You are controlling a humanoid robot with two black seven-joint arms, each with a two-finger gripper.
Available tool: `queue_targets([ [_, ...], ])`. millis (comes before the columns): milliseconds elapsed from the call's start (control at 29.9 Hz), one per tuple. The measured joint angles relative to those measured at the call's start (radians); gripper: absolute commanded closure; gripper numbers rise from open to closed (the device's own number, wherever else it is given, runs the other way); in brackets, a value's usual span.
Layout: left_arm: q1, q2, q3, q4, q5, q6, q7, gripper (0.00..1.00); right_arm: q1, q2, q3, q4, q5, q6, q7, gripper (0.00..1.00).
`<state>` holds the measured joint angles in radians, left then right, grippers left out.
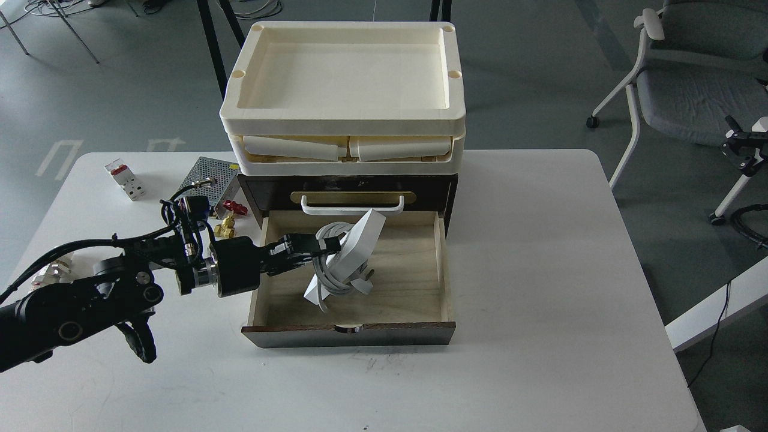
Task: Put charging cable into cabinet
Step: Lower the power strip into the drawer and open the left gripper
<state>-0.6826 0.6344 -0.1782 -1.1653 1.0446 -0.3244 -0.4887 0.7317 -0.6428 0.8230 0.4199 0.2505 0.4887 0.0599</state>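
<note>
The charging cable [354, 249] is a white power strip with its thick white cord looped around it. It hangs tilted on edge inside the open pale wood drawer [408, 282] of the dark brown cabinet [447, 192]. My left gripper [327, 248] reaches in over the drawer's left wall and is shut on the cable's cord. The strip's lower end is near the drawer floor; I cannot tell if it touches. My right gripper is partly in view at the right edge.
Cream trays [345, 114] are stacked on the cabinet, and a white bar handle [351, 207] sits above the drawer. A perforated metal box [209, 177], a white-and-red breaker [125, 180] and small brass fittings [228, 225] lie on the white table [540, 270] left of the cabinet.
</note>
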Motion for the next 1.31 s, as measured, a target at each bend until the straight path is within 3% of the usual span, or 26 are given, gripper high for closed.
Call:
queue_targets([
  [301,0.003,0.012,0.002,-0.003,0.003,-0.002,0.000,0.98,-0.002,0.002,-0.002,-0.001,0.000,0.000,0.000,0.00],
  [435,-0.002,0.058,0.002,-0.020,0.017,-0.045,0.000,1.00,-0.002,0.004,-0.002,-0.002,0.000,0.000,0.000,0.00],
  [569,-0.014,0.097,-0.001,-0.028,0.044,-0.091,0.000,1.00,-0.003,0.006,-0.002,-0.013,0.001,0.000,0.000,0.00],
  [837,-0.018,0.103,-0.008,-0.024,0.052,-0.091,0.000,0.97,-0.006,0.009,-0.002,-0.016,0.001,0.000,0.000,0.00],
  [870,-0.016,0.100,-0.010,-0.021,0.052,-0.089,0.000,0.94,-0.006,0.009,-0.003,-0.016,0.001,0.000,0.000,0.00],
  [937,-0.010,0.095,-0.012,-0.014,0.052,-0.084,0.000,0.79,-0.006,0.009,-0.003,-0.017,0.001,0.000,0.000,0.00],
  [1038,-0.004,0.083,-0.013,-0.010,0.052,-0.060,0.000,0.67,-0.006,0.009,-0.004,-0.017,0.001,0.000,0.000,0.00],
  [1138,0.001,0.037,-0.007,0.002,0.052,-0.032,0.000,0.27,-0.008,0.009,-0.004,-0.017,0.001,0.000,0.001,0.00],
  [1305,0.023,-0.055,-0.001,0.077,0.053,-0.016,0.000,0.24,-0.011,0.011,-0.004,-0.017,0.001,0.000,0.001,0.00],
])
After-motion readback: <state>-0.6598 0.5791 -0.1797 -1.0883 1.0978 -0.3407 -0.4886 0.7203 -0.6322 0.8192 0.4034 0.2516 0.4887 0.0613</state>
